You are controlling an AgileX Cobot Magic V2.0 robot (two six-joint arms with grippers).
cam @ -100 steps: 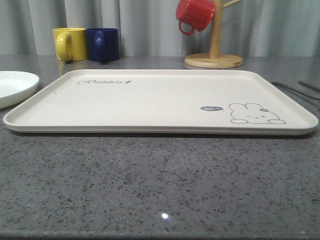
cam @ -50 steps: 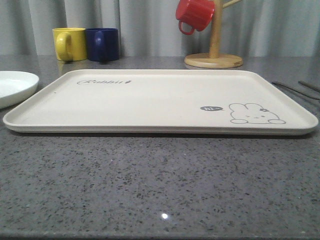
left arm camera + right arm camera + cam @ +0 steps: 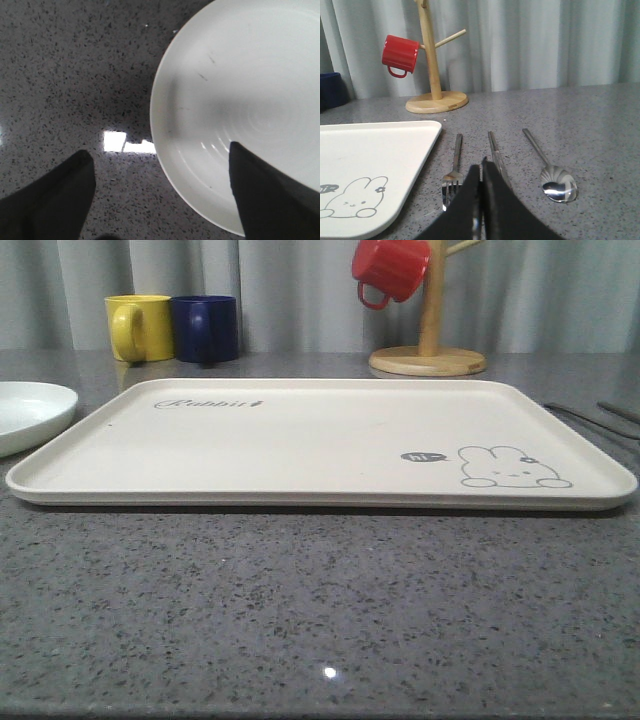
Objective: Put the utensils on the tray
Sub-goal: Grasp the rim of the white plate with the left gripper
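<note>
The cream tray (image 3: 300, 435) with its rabbit drawing lies flat across the middle of the table, nothing on it. To its right the utensils lie side by side on the grey stone: a fork (image 3: 453, 172) closest to the tray's rim (image 3: 427, 142), a knife in the middle, and a spoon (image 3: 558, 184) farthest out. My right gripper (image 3: 482, 164) hovers low over the near ends of the fork and knife, shut, hiding part of both. My left gripper (image 3: 159, 150) is open above the edge of a round white plate (image 3: 240, 100), holding nothing.
The white plate (image 3: 25, 412) sits left of the tray. Behind the tray stand a yellow mug (image 3: 138, 327), a dark blue mug (image 3: 205, 328) and a wooden mug tree (image 3: 428, 335) with a red mug (image 3: 390, 270) hanging on it. Bare stone lies in front of the tray.
</note>
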